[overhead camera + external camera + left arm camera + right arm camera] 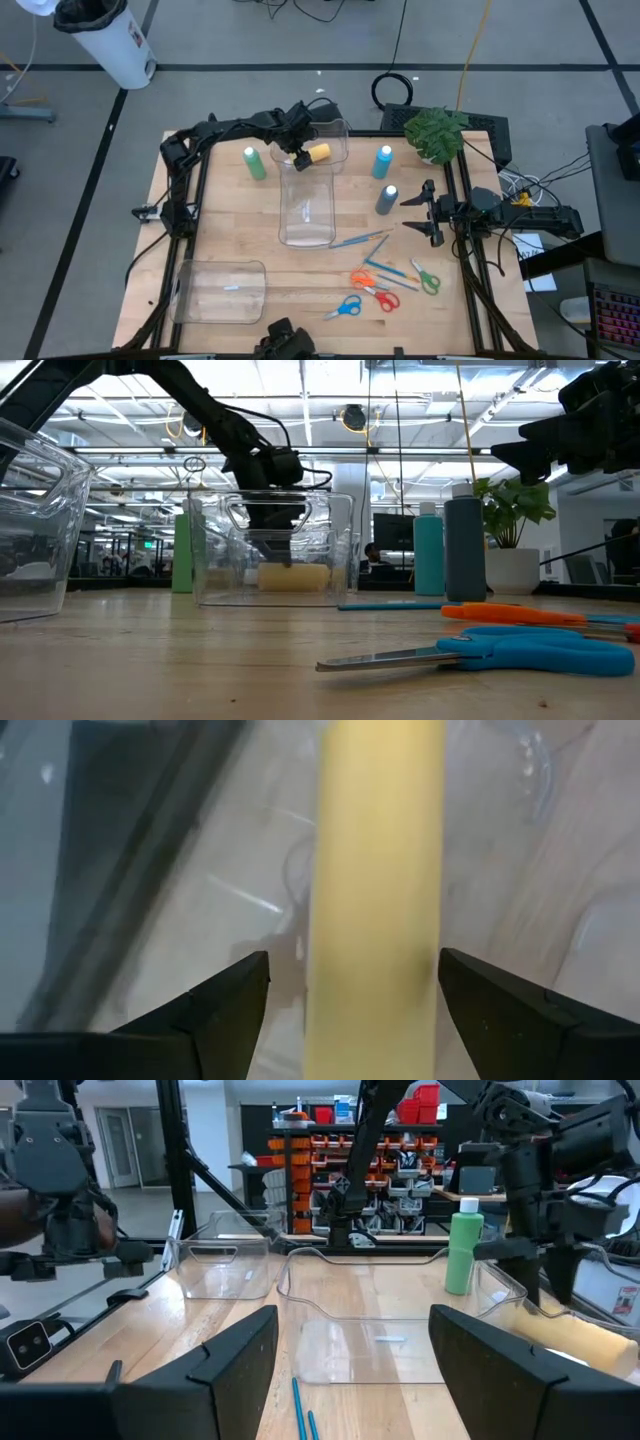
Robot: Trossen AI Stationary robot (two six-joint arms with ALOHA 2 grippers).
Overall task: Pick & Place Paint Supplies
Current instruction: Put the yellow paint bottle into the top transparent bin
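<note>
A yellow paint bottle [319, 152] lies on its side at the near end of the far clear bin [306, 215], behind the middle one; in the low view the yellow bottle [295, 577] rests on the bin's floor. My left gripper [298, 157] hangs open over it, a finger on either side of the yellow bottle [375, 870]. The green bottle [255, 163] stands left of the bin. The light blue bottle [383, 161] and the grey-blue bottle [386, 199] stand to its right. Thin brushes [360, 240] lie on the table near them. My right gripper [420, 213] waits open at the right edge. My left gripper [354, 990] comes at the yellow bottle's body from above, fingers pointing down and lying across it. A gap shows at one finger [235, 995]. The other fingertip [470, 990] is right at the bottle's side, and I cannot tell whether it touches.
A third clear bin [220, 292] sits at the near left corner. Several scissors [375, 290] and more brushes [388, 270] lie near the front right. A potted plant [437, 132] stands at the far right corner. Bare wood lies between the near left and middle bins.
</note>
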